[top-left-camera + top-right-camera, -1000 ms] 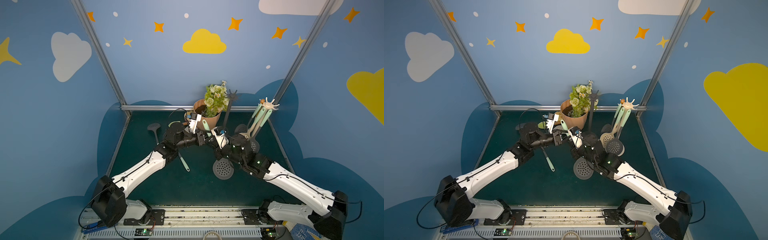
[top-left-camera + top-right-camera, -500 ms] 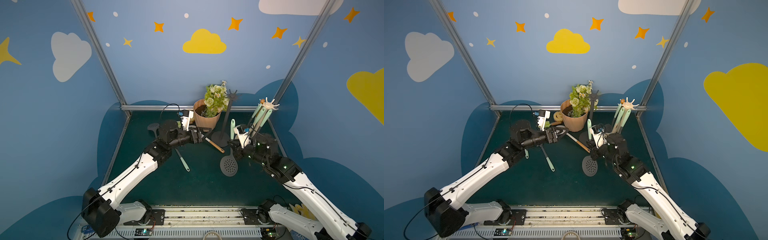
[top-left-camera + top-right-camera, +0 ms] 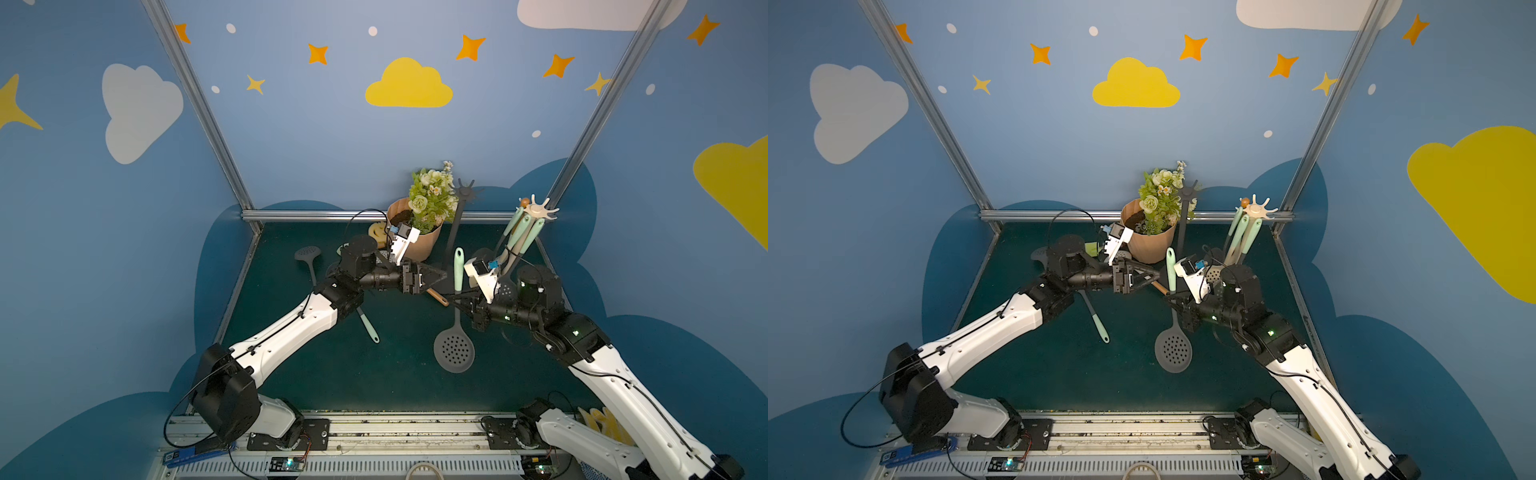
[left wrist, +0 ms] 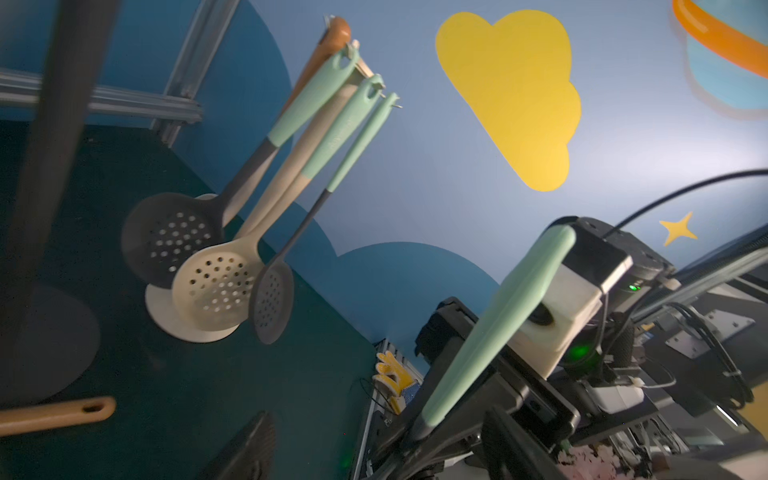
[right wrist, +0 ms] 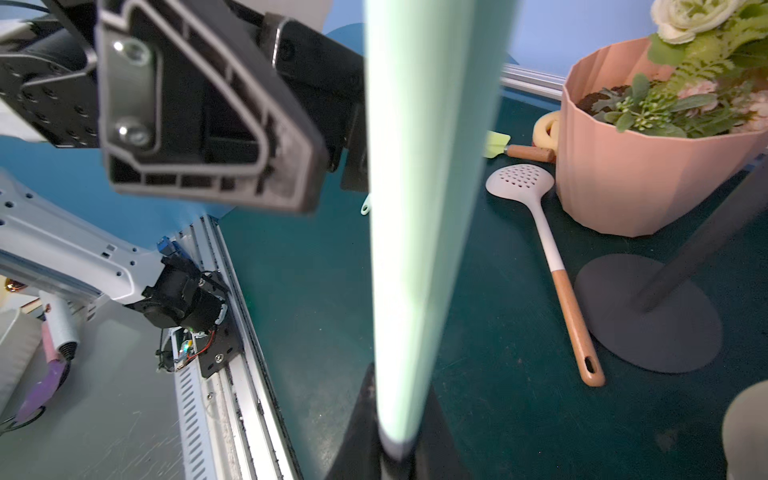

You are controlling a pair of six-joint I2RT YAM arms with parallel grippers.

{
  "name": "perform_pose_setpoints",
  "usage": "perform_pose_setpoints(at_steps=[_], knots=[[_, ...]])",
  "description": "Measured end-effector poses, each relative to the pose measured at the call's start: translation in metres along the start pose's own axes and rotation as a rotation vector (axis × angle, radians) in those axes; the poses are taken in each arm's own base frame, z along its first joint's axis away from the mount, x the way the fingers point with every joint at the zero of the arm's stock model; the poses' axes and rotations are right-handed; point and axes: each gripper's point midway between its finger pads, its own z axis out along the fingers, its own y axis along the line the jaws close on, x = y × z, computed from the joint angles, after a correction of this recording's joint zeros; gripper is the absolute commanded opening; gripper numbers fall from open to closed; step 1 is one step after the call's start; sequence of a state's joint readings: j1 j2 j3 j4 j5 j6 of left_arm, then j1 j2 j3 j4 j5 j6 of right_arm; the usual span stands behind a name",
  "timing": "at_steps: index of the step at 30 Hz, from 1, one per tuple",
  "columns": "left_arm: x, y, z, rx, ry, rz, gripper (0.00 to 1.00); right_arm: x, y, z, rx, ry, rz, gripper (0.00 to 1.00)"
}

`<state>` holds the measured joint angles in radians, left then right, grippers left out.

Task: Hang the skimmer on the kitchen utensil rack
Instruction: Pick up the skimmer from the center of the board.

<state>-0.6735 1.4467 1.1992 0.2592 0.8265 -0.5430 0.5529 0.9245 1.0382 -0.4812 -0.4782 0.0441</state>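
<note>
The skimmer (image 3: 454, 353) has a grey perforated head and a mint handle (image 5: 424, 208). It hangs upright over the mat, head down, in both top views. My right gripper (image 3: 456, 296) is shut on its neck, just below the mint handle (image 4: 498, 324). My left gripper (image 3: 436, 276) stands open just left of the handle, apart from it, with nothing between its fingers (image 4: 245, 453). A cream utensil rack (image 3: 538, 212) at the back right carries several hanging utensils (image 4: 216, 286). A dark rack (image 3: 467, 193) with bare hooks stands left of it on a round base (image 5: 648, 316).
A pink flower pot (image 3: 415, 241) stands at the back centre beside a yellow sponge (image 3: 377, 228). On the mat lie a pale skimmer with a wooden handle (image 5: 540, 232), a grey utensil (image 3: 307, 253) and a mint-handled utensil (image 3: 368, 326). Metal frame posts (image 3: 582, 137) border the corners.
My left gripper has opened, let go of the skimmer and drawn back to the left. My right arm has carried the skimmer to the right and turned it upright.
</note>
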Motion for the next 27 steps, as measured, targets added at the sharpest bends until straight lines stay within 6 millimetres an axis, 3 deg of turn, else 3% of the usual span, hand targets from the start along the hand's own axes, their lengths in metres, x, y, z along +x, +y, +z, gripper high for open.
perform_pose_setpoints(at_steps=[6, 12, 16, 18, 21, 22, 27], knots=[[-0.002, -0.033, 0.013, 0.131, 0.026, 0.106, 0.49, -0.009, 0.007, 0.001, -0.047, -0.012, -0.007, 0.0], [-0.001, -0.032, 0.019, 0.165, 0.037, 0.134, 0.28, -0.015, 0.01, 0.005, -0.083, -0.008, -0.003, 0.0], [-0.003, -0.025, 0.021, 0.141, 0.025, 0.142, 0.03, -0.017, 0.01, 0.007, -0.094, -0.003, 0.015, 0.07], [-0.007, -0.023, 0.021, 0.123, 0.006, 0.16, 0.03, -0.019, 0.009, 0.006, -0.089, -0.009, 0.029, 0.13], [-0.012, -0.016, 0.022, 0.063, -0.026, 0.133, 0.03, -0.023, 0.005, 0.007, -0.062, -0.026, 0.028, 0.4], [-0.015, -0.012, 0.022, 0.033, -0.043, 0.12, 0.03, -0.024, 0.003, 0.008, -0.046, -0.036, 0.018, 0.45], [-0.028, 0.007, 0.015, -0.102, -0.123, 0.048, 0.03, -0.017, -0.005, 0.02, 0.054, -0.068, -0.014, 0.48]])
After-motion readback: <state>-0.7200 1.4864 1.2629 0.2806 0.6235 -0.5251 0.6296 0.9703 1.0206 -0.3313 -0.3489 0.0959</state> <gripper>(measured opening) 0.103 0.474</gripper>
